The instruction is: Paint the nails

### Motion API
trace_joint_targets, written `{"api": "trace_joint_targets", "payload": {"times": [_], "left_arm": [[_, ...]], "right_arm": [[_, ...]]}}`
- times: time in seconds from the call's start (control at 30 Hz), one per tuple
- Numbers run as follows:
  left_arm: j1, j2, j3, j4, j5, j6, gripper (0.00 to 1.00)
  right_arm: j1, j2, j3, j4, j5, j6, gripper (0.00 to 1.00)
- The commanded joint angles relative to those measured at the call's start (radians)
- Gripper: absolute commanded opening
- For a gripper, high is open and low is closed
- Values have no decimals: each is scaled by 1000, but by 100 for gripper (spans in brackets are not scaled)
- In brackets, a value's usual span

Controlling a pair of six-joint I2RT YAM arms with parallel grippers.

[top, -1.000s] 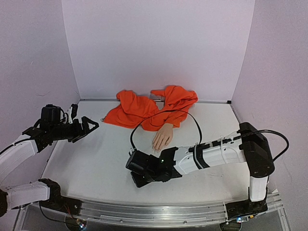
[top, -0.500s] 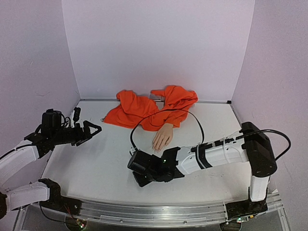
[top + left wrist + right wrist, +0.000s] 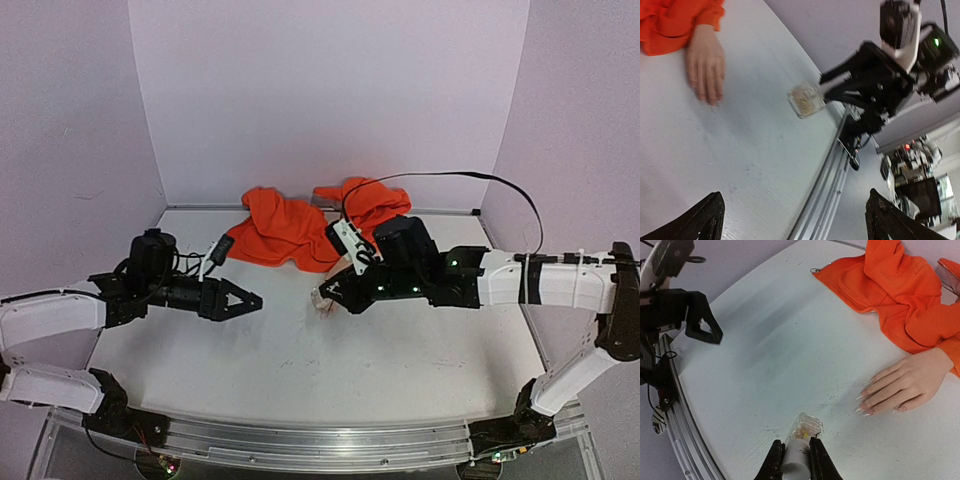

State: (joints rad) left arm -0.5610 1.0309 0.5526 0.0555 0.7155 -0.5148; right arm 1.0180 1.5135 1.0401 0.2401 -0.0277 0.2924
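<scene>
Seen from above, the white tabletop (image 3: 300, 380) carries a crumpled orange fabric sleeve (image 3: 280, 235) at 12 o'clock. The right arm lies across the sleeve's end, so the flesh-coloured mannequin hand (image 3: 897, 385) cannot be made out from there. Both wrist views show it, lying palm down on the tabletop.

The left hand (image 3: 248, 299) is released, its fingers (image 3: 705, 217) spread wide with nothing between them. In the top view it sits at 9 o'clock of the right hand (image 3: 328, 296), facing it and apart from it.

The right hand is clenched on the white cap of a small clear glass bottle (image 3: 804, 429), whose body points away from the wrist.

Only the right wrist view shows the pale glossy nails (image 3: 862, 406). They sit at 2 o'clock of the right hand, near the bottle but not touching it, pointing toward 8 o'clock.
</scene>
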Motion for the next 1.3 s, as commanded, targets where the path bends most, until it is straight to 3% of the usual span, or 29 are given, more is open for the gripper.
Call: {"api": "trace_joint_targets", "payload": {"times": [0.0, 0.1, 0.2, 0.6, 0.9, 1.13, 1.27], "left_arm": [[-172, 127, 131, 91, 104, 159, 100], [-225, 200, 180, 98, 124, 203, 99], [-240, 268, 234, 107, 184, 212, 93], [-306, 346, 283, 121, 321, 267, 60], [-323, 347, 283, 124, 335, 274, 45], [-329, 344, 295, 127, 337, 272, 43], [-333, 342, 299, 129, 335, 275, 33]], "right_arm": [[7, -77, 8, 67, -295, -148, 0], [6, -93, 28, 65, -468, -179, 0], [5, -89, 41, 62, -562, -187, 0], [6, -95, 54, 61, -562, -192, 0], [6, -90, 63, 62, -588, -190, 0], [7, -80, 60, 61, -625, -188, 0], [5, -82, 62, 60, -626, -188, 0]]}}
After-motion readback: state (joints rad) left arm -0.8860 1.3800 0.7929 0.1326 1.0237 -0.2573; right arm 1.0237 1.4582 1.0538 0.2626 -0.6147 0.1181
